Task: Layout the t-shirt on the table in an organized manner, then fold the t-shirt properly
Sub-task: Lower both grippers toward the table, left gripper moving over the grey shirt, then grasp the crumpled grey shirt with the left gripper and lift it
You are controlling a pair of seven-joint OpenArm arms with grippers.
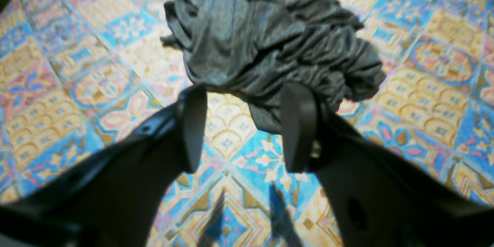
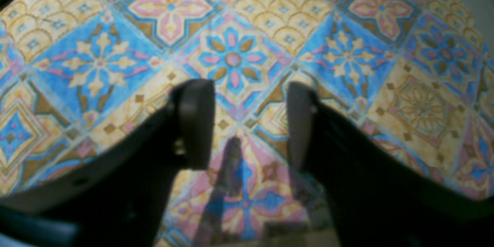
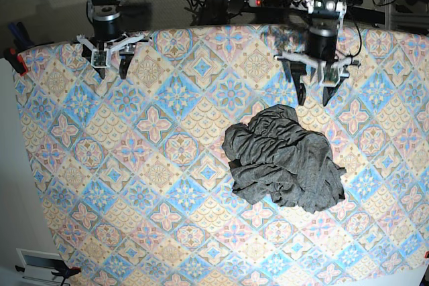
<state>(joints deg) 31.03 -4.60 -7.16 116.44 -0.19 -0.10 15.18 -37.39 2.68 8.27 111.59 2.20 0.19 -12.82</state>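
Note:
The dark grey t-shirt (image 3: pixel 285 159) lies crumpled in a heap right of the middle of the patterned table (image 3: pixel 134 165). In the left wrist view the t-shirt (image 1: pixel 266 46) sits just beyond my fingertips, one fold reaching down beside the right finger. My left gripper (image 3: pixel 313 93) hovers over the table's far edge above the heap, open with nothing between its fingers (image 1: pixel 195 123). My right gripper (image 3: pixel 112 70) stands at the far left corner, open and empty, with only tablecloth (image 2: pixel 247 54) under its fingers (image 2: pixel 197 119).
Cables and a power strip (image 3: pixel 268 1) lie behind the table's far edge. Clamps (image 3: pixel 15 58) hold the cloth at the left edge. Patterned cloth stretches across the left and near parts of the table.

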